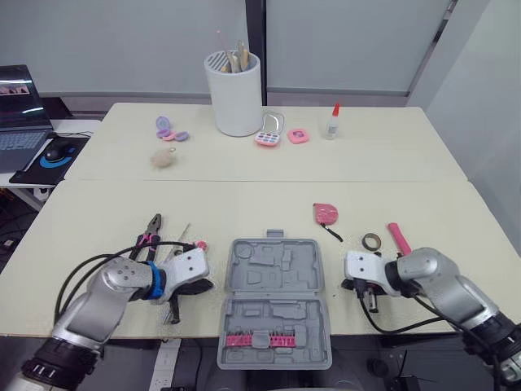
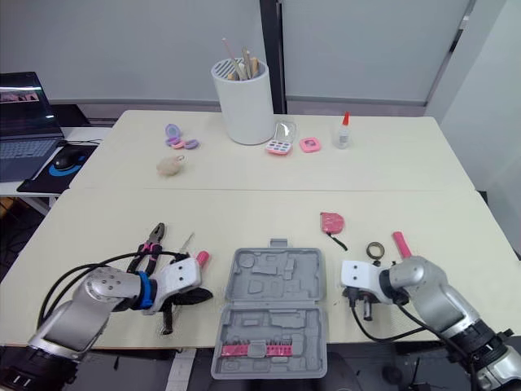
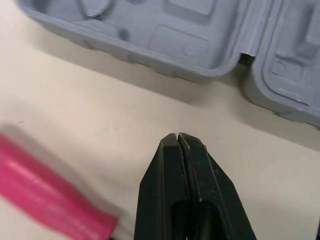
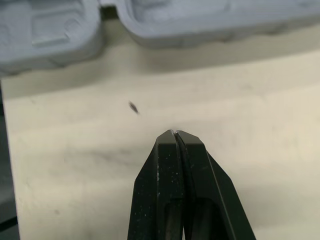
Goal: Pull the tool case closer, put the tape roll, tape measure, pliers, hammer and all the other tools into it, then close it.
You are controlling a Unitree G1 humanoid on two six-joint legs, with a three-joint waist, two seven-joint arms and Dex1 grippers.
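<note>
Case (image 1: 274, 301): open, between both hands at the desk's (image 1: 244, 204) near edge; pull looks done.
Left hand (image 3: 178, 136): fingers pressed together, empty; pliers (image 1: 151, 236) just beyond it.
Right hand (image 4: 175, 132): likewise closed, empty; tape roll (image 1: 372, 241), hammer (image 1: 399, 238) and tape measure (image 1: 326, 213) beyond it.
Remaining: all packing, then closing.

Two cream tables (image 1: 391, 155) stand pushed together before pale wall panels (image 1: 122, 41) split by a dark post (image 1: 256, 24) — a laptop (image 1: 20, 122) sits on a side desk (image 1: 18, 189) at left.
</note>
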